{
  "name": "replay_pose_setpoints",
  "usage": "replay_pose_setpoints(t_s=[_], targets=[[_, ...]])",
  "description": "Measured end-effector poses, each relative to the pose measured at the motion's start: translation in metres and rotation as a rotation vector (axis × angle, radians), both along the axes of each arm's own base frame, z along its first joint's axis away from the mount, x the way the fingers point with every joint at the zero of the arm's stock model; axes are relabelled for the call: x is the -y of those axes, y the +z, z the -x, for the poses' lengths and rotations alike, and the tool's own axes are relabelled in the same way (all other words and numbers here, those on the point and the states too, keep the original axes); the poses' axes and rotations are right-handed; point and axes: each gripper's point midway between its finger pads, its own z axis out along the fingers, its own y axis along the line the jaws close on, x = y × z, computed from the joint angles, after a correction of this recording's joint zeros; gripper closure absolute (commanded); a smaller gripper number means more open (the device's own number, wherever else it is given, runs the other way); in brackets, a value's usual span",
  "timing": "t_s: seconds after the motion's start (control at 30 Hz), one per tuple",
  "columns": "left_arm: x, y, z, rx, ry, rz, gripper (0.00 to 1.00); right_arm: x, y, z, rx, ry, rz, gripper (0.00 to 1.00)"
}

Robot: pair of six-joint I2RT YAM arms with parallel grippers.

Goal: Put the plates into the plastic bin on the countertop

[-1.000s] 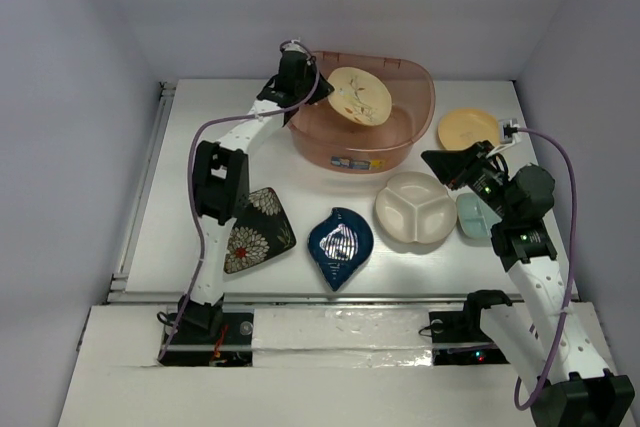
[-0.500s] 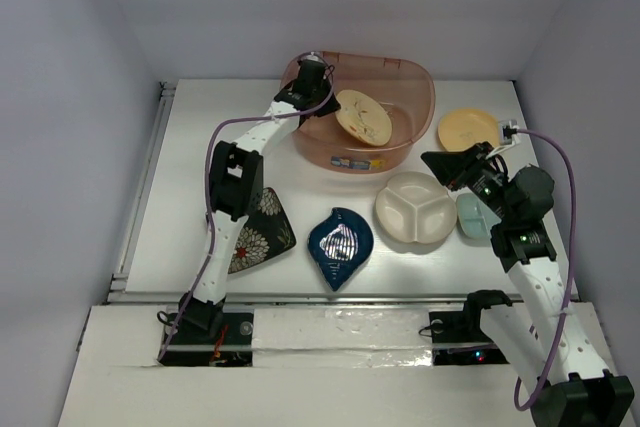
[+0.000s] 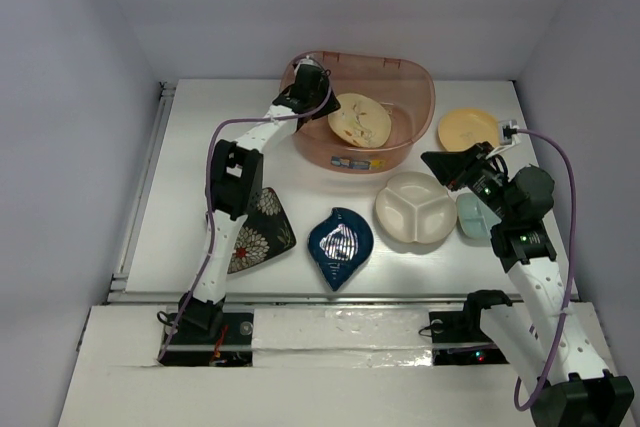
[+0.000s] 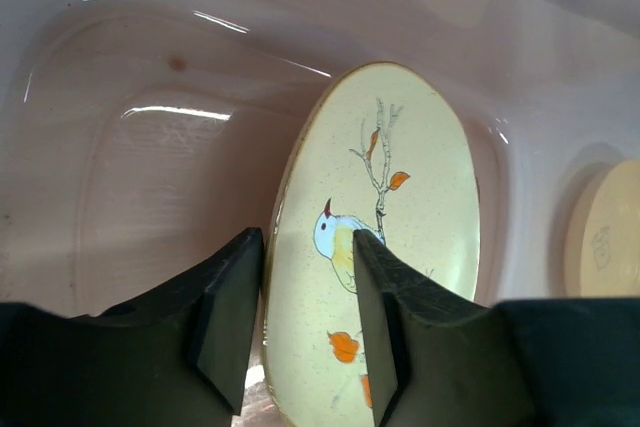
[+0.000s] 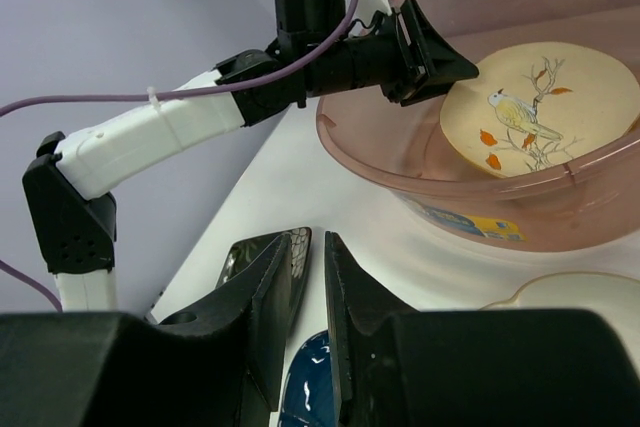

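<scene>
The cream round plate with a bird and branch drawing rests tilted inside the pinkish plastic bin. My left gripper reaches in over the bin's left rim. In the left wrist view its jaws stand open astride the plate's near rim, with a gap beside the left finger. My right gripper hovers right of the bin, jaws slightly apart and empty. On the countertop lie the yellow, white three-section, pale green, dark blue leaf and black square plates.
A metal rail runs along the countertop's left edge. The right arm partly covers the pale green plate. Grey walls close in the left, back and right sides.
The left arm has lowered the cream plate from above the rim down into the bin, and its jaws have opened off it. The right arm has not moved.
</scene>
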Motion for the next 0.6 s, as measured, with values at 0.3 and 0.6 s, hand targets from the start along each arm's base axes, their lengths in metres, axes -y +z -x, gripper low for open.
replay_pose_setpoints(t_s=[0.3, 0.6], targets=[[0.001, 0.003, -0.003, 0.024, 0.002, 0.006, 0.43, 0.0, -0.001, 0.0, -0.002, 0.0, 0.0, 0.75], [-0.001, 0.077, -0.001, 0.182, 0.003, 0.037, 0.41, 0.0, -0.006, -0.005, -0.016, 0.001, 0.008, 1.0]])
